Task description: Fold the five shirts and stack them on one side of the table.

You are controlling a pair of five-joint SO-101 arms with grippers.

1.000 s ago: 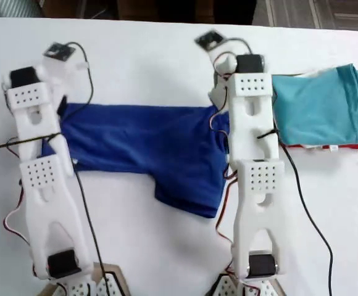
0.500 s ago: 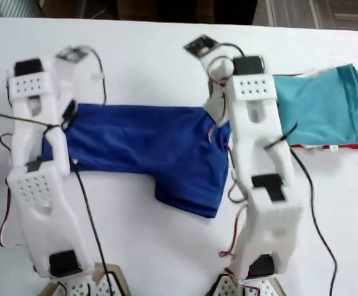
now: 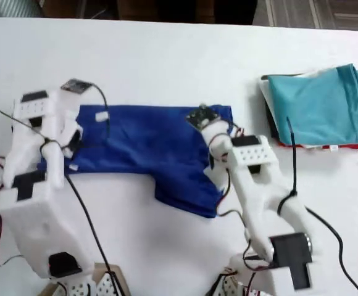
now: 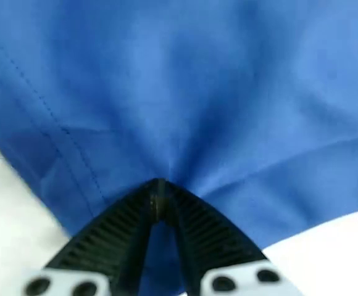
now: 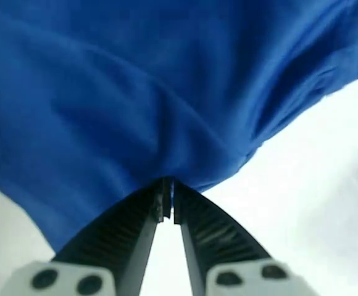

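The blue shirt lies spread across the middle of the table, one part reaching toward the near side. The left gripper has its fingers closed, empty, and pressed on top of the shirt's cloth at the left end, and creases run out from the tips. The right gripper is likewise closed and empty, its tips over the same shirt near its right end. A stack of folded shirts, teal on top, sits well apart at the far right side. Judged from this, the blue shirt is being smoothed, with neither end gripped. The next move probably calls for both arms to go on sweeping over the cloth toward the near side, level and in step, so that it lies flat without bunching, and then to lift off
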